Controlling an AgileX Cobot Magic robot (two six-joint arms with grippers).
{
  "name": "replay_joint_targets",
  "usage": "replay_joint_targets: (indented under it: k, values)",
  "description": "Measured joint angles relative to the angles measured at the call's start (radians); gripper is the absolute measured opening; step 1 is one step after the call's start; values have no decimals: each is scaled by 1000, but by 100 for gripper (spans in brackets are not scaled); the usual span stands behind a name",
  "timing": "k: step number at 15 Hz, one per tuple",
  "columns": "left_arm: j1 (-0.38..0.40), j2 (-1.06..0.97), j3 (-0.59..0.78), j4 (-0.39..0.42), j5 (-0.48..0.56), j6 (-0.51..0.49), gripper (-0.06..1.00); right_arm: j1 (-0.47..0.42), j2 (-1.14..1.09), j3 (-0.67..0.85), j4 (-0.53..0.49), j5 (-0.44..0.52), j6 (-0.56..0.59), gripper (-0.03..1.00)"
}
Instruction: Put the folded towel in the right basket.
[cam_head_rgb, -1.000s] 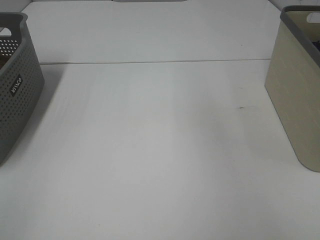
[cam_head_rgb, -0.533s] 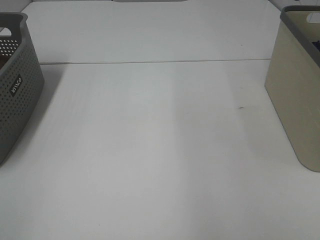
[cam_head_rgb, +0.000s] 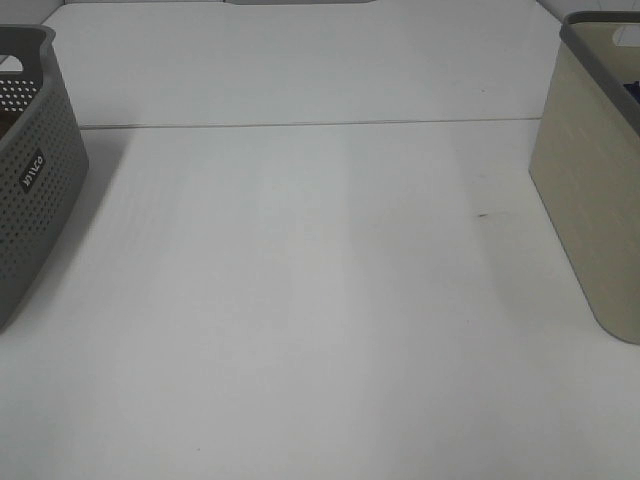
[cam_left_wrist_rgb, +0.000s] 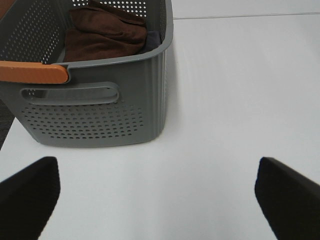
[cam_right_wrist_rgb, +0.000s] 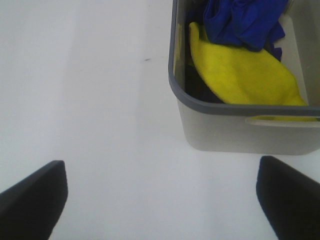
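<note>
the only lettering is a small dark label with white characters on the side wall of the grey perforated basket at the left of the high view. it runs slanted and is too small and blurred to read. nothing else carries text.

Plain black fingers, blunt, unmarked.

Yellow towel inside beige basket

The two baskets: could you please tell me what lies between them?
Only bare white table lies between the grey basket and the beige basket, in the high view.
</note>
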Motion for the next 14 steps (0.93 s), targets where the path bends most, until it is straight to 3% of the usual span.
replay_joint_targets:
  k: [3, 6, 14]
  values:
    - [0, 0, 0, 0, 0, 0, 99, 0, -367, 213, -8, -5, -25, 97]
    - [0, 0, 0, 0, 0, 0, 99, 0, -565, 318, -17, 9, -37, 97]
    - [0, 0, 0, -1, 0, 0, 99, 0, -570, 342, -18, 15, -62, 97]
